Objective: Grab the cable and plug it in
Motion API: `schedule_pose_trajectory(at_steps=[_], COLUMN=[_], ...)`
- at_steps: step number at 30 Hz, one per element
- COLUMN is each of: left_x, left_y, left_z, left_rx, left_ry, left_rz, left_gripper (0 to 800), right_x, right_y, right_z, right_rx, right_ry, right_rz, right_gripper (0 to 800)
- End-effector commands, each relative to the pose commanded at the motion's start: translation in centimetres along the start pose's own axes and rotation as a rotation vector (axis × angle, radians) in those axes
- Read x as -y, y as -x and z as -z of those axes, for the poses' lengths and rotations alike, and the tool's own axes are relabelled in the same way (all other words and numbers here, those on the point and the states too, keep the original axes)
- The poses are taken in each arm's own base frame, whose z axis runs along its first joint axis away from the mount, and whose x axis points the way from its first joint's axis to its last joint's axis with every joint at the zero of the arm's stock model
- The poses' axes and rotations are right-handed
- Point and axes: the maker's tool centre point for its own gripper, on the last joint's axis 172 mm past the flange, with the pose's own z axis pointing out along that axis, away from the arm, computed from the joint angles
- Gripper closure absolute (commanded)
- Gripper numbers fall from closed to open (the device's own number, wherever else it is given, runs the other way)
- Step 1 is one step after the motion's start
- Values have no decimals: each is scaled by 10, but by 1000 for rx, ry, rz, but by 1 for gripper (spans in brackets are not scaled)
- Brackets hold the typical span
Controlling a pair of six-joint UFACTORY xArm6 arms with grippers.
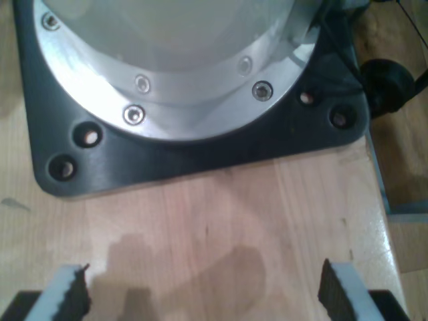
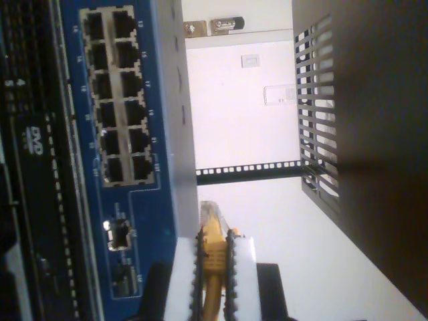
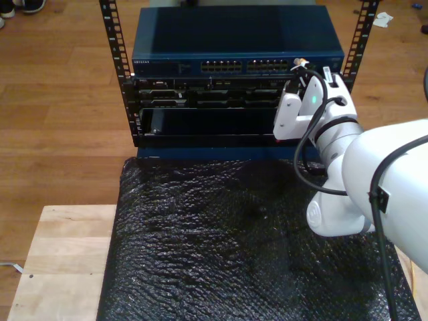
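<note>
The yellow-orange cable (image 2: 212,257) is pinched between the white, black-padded fingers (image 2: 242,267) of my second gripper (image 2: 214,267). Its clear plug (image 2: 208,215) sticks out ahead of the fingertips. The plug hangs just in front of the blue switch's face, beside the end of the block of ports (image 2: 120,100). In the exterior view my second gripper (image 3: 302,67) is up near the switch's (image 3: 237,47) end on the exterior view's right. My first gripper (image 1: 204,294) stands open over bare wood with nothing between its fingers.
The switch sits on top of a black rack (image 3: 200,107) with perforated posts. A black bubble-wrap mat (image 3: 221,241) covers the table in front. A wooden table (image 3: 60,261) shows at the exterior view's lower left. An arm's silver base flange (image 1: 187,87) on a black plate lies ahead of my first gripper.
</note>
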Motion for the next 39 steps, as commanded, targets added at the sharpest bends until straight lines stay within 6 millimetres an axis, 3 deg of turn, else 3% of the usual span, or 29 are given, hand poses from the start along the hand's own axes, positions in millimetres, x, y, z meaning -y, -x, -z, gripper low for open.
schedule_pose_trajectory(at_steps=[7,12,26,39], left_x=[0,0,0,0], left_y=[0,0,0,0], left_z=[0,0,0,0], left_rx=[0,0,0,0], left_ry=[0,0,0,0], left_rz=[0,0,0,0], left_gripper=[1,1,1,1], right_x=[12,19,9,14], right_y=[-3,8,3,-4], right_z=[1,-4,-9,-12], right_rx=[5,59,147,191], right_ry=[-17,-19,64,97], right_rz=[-2,58,85,117], right_gripper=[800,800,800,800])
